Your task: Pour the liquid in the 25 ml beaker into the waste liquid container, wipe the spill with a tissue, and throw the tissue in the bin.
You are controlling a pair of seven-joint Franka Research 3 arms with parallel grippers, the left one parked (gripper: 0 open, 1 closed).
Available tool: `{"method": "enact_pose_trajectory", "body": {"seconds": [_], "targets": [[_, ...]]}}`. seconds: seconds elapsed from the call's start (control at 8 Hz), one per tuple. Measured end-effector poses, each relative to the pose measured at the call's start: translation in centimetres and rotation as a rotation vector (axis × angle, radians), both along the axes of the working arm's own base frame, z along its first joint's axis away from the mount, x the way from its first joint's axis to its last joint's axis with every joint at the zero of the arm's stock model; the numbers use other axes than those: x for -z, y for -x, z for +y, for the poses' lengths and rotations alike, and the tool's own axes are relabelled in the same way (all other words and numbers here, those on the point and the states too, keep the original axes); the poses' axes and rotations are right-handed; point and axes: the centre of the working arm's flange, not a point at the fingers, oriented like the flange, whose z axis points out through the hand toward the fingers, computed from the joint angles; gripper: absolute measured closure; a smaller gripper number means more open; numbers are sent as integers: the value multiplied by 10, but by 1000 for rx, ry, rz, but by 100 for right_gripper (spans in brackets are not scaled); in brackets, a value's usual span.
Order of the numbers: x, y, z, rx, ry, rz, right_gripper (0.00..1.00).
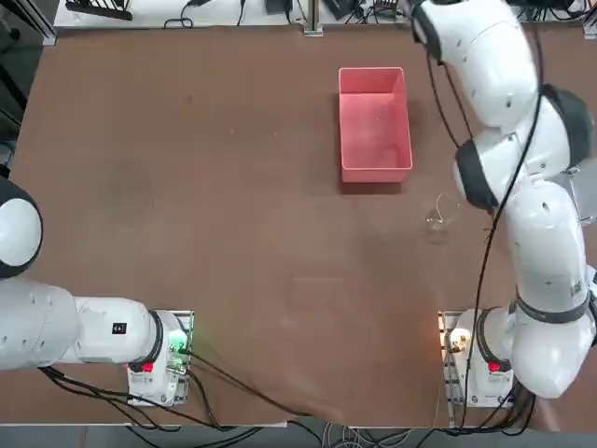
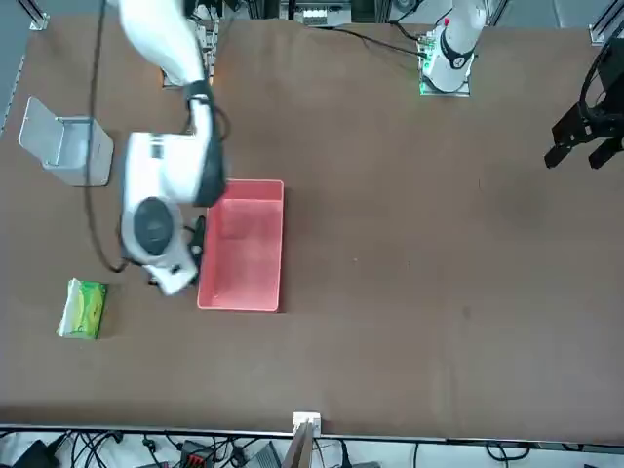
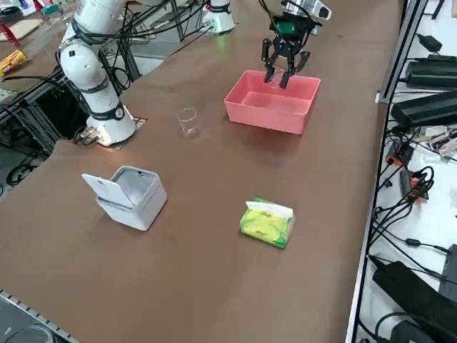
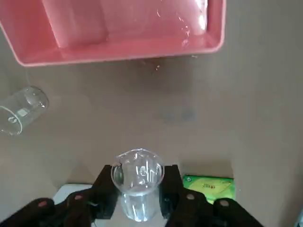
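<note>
Small beaker: the tiny clear glass beaker (image 4: pixel 138 187) is a short straight-walled cylinder with a lipped rim. It is held upright off the table. Its mouth faces the wrist camera.
Beaker contents: a little clear liquid seems to sit low inside, but I cannot be sure.
Right gripper: the right gripper (image 4: pixel 137 189) has its black fingers (image 4: pixel 105 189) about half apart. They are clamped on either side of the small beaker's wall.
Gripper position: it hangs raised above the brown table (image 1: pixel 205 187), beside the tray's long side that faces the tissue pack.
Pink tray: the shallow rectangular pink plastic tray (image 4: pixel 118 53) lies flat on the table. Wet-looking glints show on its floor near one end. A few shiny specks lie on the table just outside its rim.
Larger beaker: the larger clear glass beaker (image 3: pixel 187 121) stands upright on the table. It is near the tray but apart from it, and no liquid level shows in it.
Grey box: the small pale grey-white boxy plastic container (image 3: pixel 132 196) stands well apart from the tray, with its hinged lid flipped up.
Tissue pack: the green tissue pack (image 3: pixel 268 223) lies flat near the grey box. A white sheet shows at its top slot.
</note>
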Motion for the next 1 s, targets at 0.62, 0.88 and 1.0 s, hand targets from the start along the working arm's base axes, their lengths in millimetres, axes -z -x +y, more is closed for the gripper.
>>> {"method": "enact_pose_trajectory", "body": {"seconds": [0.62, 0.88, 1.0], "targets": [[-17, -8, -160, 95, -503, 74, 53], [-6, -6, -200, 103, -679, 69, 53], [1, -4, -215, 101, -755, 63, 53]]}}
